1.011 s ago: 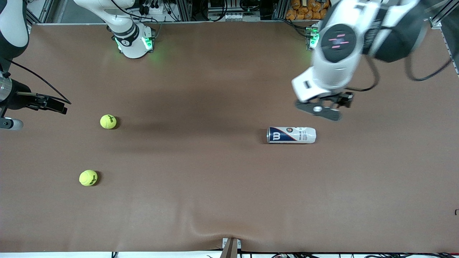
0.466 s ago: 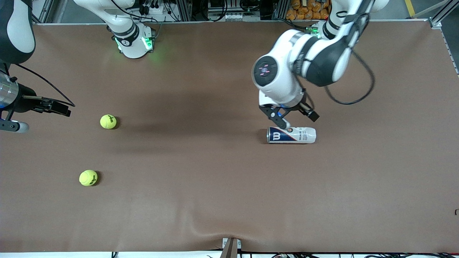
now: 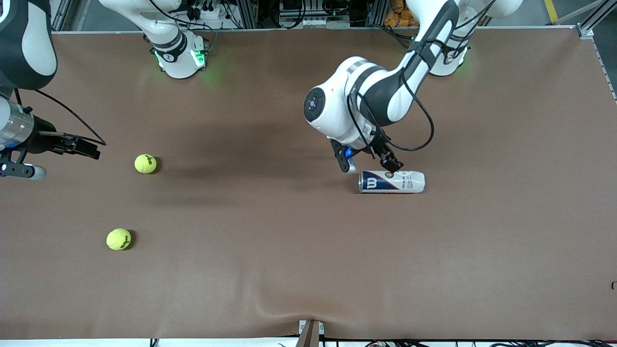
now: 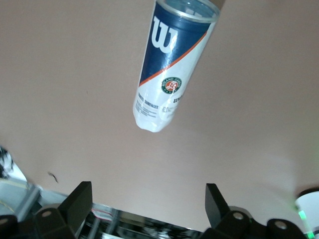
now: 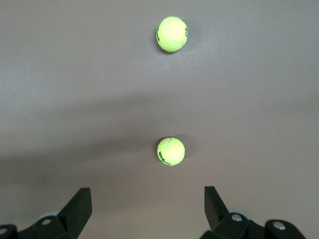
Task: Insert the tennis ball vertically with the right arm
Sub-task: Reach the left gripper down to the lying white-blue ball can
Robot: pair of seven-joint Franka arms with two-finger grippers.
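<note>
The brown table [image 3: 308,270] carries everything, its top edge lined by the two arm bases. The left arm [image 3: 385,91] reaches from its base at the top edge toward the table's middle, and the left gripper [image 3: 368,164] hangs high over the blue end of the tennis ball can [image 3: 391,181], its fingers [image 4: 79,204] spread wide with nothing between them. The right arm [image 3: 24,43] comes in over the table's edge at its own end, and the right gripper [image 3: 53,154] hovers there near that edge, fingers [image 5: 79,206] likewise spread and empty, pointing toward the balls. The can lies on its side well in from every edge, toward the left arm's end, its open rimmed mouth facing the middle of the table. One tennis ball [image 3: 145,163] sits toward the right arm's end, just off the right gripper; the second tennis ball [image 3: 118,239] rests nearer the front camera, closer to the bottom edge. Both balls lie well apart from the can.
</note>
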